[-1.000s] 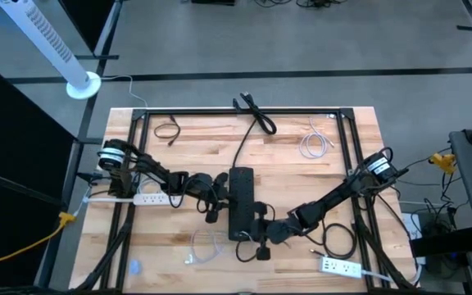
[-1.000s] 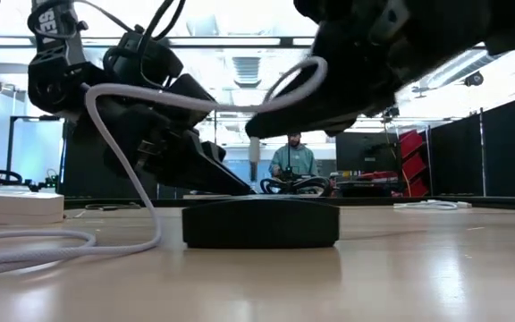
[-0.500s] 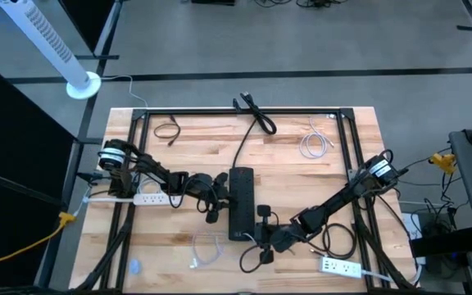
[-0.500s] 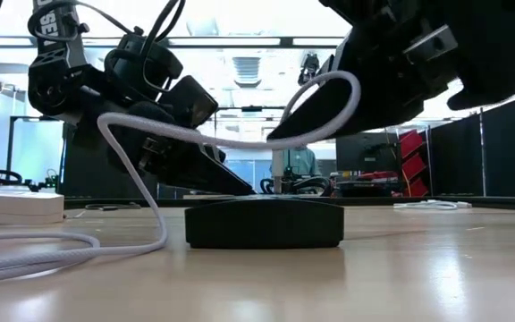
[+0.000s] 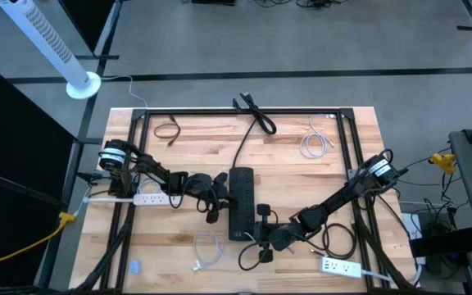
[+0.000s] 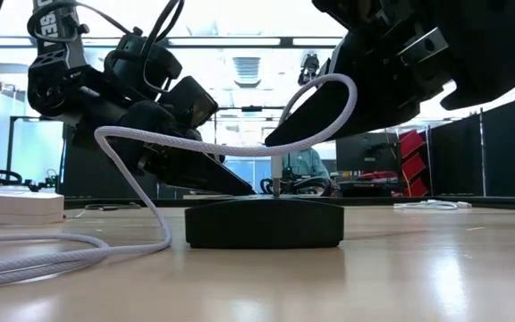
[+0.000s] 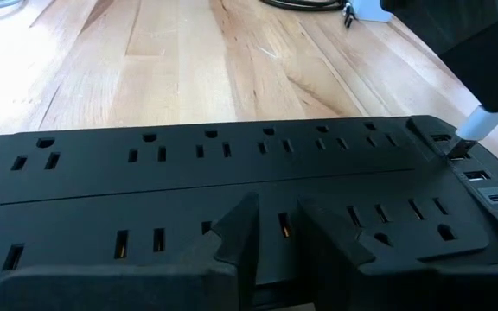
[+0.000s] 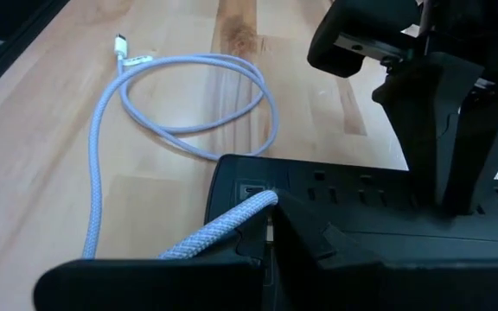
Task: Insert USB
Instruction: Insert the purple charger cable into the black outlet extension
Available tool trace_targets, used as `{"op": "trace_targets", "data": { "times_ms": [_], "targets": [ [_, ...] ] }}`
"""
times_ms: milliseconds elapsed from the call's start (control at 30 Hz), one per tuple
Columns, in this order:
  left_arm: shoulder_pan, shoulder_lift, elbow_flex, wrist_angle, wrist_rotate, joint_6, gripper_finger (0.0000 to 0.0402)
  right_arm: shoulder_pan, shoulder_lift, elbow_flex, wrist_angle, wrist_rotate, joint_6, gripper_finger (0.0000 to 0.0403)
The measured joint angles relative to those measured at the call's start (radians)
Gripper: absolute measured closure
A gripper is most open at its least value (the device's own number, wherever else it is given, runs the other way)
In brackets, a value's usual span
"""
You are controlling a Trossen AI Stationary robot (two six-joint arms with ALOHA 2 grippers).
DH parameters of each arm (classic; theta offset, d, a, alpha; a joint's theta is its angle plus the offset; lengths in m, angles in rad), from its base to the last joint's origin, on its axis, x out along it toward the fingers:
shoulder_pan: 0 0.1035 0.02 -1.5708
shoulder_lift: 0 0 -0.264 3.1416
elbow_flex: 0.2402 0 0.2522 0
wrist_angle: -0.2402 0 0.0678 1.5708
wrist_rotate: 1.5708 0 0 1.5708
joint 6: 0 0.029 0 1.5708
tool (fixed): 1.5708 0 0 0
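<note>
Low view: right gripper [image 6: 280,143] clamped on white USB cable [image 6: 141,152], plug [image 6: 276,178] vertical, tip touching black power strip [image 6: 265,224] top at USB ports directly below. Strip's long axis runs away from camera. Left gripper [image 7: 271,229] fingers slightly parted, pressing the strip's middle, holding nothing. One black strip, two white strips, three spare cables.

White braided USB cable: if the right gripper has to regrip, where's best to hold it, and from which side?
Grip the stiff plug body just above its metal tip, coming from above. It stands upright on the black power strip, the braid behind it is floppy, and the left gripper already crowds one side.
</note>
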Motion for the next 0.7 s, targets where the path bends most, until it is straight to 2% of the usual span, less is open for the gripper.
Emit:
{"op": "trace_targets", "data": {
  "times_ms": [500, 700],
  "targets": [
    [0.0, 0.0, 0.0, 0.001, 0.0, -0.008, 0.0335, -0.008, 0.057, 0.009, 0.075, -0.008, -0.004, 0.0403],
    [0.0, 0.0, 0.0, 0.0, 0.001, -0.008, 0.0332, -0.007, 0.036, 0.008, 0.053, -0.008, -0.032, 0.0403]
  ]
}}
